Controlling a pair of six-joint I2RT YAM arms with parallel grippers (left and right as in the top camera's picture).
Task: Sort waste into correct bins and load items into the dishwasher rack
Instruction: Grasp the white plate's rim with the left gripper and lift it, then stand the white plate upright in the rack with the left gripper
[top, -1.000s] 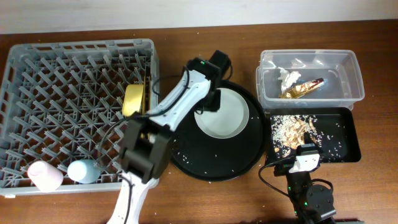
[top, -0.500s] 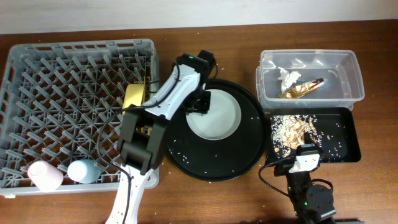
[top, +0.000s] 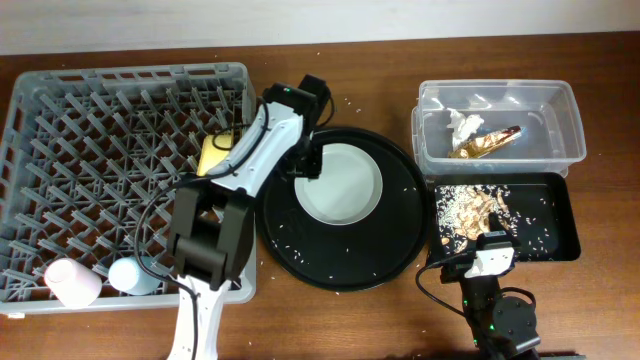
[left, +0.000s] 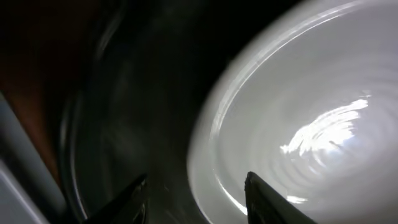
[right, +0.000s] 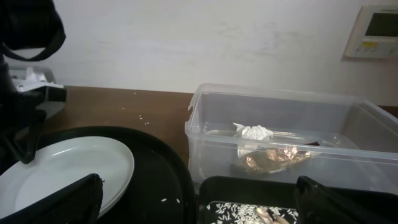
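The round light grey plate (top: 345, 185) lies on the large round black tray (top: 340, 255). My left gripper (top: 304, 166) is open at the plate's left rim; in the left wrist view its fingers (left: 199, 199) straddle the rim of the plate (left: 298, 112). The grey dishwasher rack (top: 100, 130) holds the yellow bowl (top: 214, 156), the pink cup (top: 70, 282) and the blue cup (top: 132, 272). The clear tub (top: 560, 120) holds the white tissue (top: 465, 123) and the gold wrapper (top: 488, 140). The shallow black tray (top: 555, 215) holds food scraps and rice (top: 470, 208). My right gripper (top: 490, 256) is open and empty.
Loose rice grains lie scattered on the round black tray and the brown table (top: 380, 70). In the right wrist view my open fingers (right: 199, 208) face the clear tub (right: 205, 124), with the plate (right: 68, 168) to the left. A wall stands behind the table.
My left arm has swung left, keeping its gripper near the plate's left rim. The plate has slid a little left on the round tray. The right arm has not moved.
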